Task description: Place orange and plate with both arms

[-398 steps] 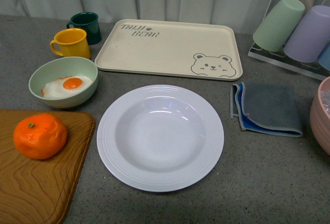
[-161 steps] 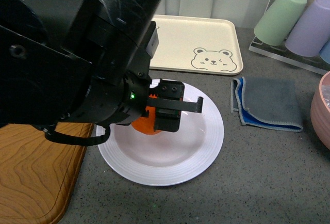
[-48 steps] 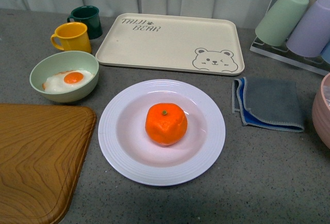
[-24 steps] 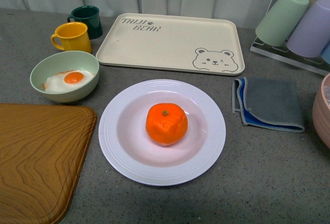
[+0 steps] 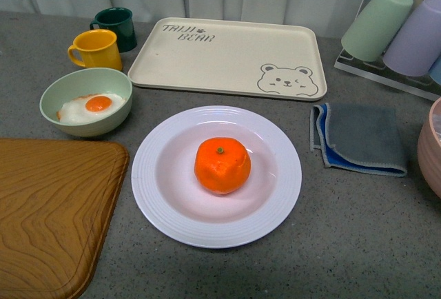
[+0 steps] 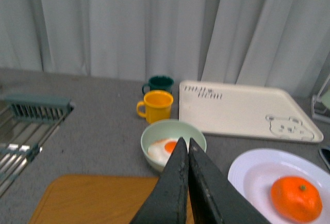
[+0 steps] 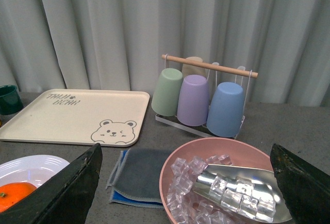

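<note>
- No arm is seen in the front view. The orange (image 5: 222, 165) is seen in the middle of the plate (image 5: 158, 206).
- The plate is set on the tabletop (image 5: 358, 244), between a wooden board (image 5: 48, 209) and a grey cloth (image 5: 362, 140).
- The left jaws are shown only in the left wrist view. They are pressed tight together and nothing is held in them. A metal rack (image 6: 26, 131) is shown only there too.
- The right jaws are shown only in the right wrist view. They are spread far apart and nothing is held in them.
- A pink bowl (image 7: 237, 149) full of ice (image 7: 196, 180), with a silver scoop (image 7: 247, 182) in it, is shown well there. Only its edge is seen in the front view.
- The orange is bright, round and a bit lumpy. A tiny green dot is seen on top.
- The plate is white, shiny and deep. Thin rings are seen on its wide rim.
</note>
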You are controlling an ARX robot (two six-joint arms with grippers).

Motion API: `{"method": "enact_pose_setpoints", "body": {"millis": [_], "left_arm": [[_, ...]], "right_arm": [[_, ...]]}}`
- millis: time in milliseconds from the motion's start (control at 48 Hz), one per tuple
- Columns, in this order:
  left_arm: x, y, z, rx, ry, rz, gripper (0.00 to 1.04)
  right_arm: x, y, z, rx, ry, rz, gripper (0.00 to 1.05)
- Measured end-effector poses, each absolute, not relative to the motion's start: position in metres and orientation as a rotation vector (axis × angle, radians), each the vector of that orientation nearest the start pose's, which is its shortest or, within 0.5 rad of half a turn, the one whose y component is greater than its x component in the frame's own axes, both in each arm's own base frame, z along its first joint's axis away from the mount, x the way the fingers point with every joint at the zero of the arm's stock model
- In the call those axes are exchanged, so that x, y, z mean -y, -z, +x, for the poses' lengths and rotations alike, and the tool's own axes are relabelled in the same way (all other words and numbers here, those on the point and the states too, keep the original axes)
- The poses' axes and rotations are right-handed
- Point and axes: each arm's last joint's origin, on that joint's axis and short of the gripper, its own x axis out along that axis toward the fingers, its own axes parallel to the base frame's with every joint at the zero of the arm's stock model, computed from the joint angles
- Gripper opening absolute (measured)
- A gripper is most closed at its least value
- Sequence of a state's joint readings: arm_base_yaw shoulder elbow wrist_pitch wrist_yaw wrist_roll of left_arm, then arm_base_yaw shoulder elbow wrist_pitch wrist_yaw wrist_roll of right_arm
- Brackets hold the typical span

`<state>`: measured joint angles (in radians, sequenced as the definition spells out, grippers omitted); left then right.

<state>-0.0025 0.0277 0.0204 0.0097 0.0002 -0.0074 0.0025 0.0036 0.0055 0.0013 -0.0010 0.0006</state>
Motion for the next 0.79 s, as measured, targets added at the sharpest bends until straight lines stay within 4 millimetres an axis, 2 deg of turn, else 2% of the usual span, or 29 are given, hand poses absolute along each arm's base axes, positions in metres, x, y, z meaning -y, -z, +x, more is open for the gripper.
{"method": "enact_pose_setpoints", "body": {"millis": [83,292,396,458,521,646,750,792], "left_arm": [[0.0,-0.17,0.097,0.018,0.003,-0.008,0.07],[0.0,-0.17,0.097,0.017,0.003,-0.007,0.56],[0.0,-0.17,0.097,0.017,0.002,-0.007,0.74],[0.0,-0.17,0.097,0.018,0.002,-0.007,0.86],[0.0,-0.17,0.097,0.018,0.002,-0.007,0.98],[0.0,-0.17,0.097,0.018,0.002,-0.005,0.98],[0.0,-0.17,0.097,0.018,0.002,-0.005,0.98],[0.0,-0.17,0.097,0.018,0.002,-0.005,0.98]], "right_arm": [[0.0,-0.165,0.098,0.003,-0.004,0.0,0.95],[0.0,-0.165,0.098,0.004,-0.003,0.0,0.95],[-0.001,-0.166,0.099,-0.012,0.137,-0.183,0.95],[-0.005,-0.165,0.102,-0.056,0.105,-0.318,0.95],[-0.01,-0.168,0.11,-0.077,0.058,-0.356,0.95],[-0.019,-0.178,0.131,-0.104,-0.009,-0.334,0.95],[-0.031,-0.177,0.168,-0.228,-0.102,-0.237,0.95],[-0.033,-0.173,0.176,-0.273,-0.118,-0.204,0.95]]}}
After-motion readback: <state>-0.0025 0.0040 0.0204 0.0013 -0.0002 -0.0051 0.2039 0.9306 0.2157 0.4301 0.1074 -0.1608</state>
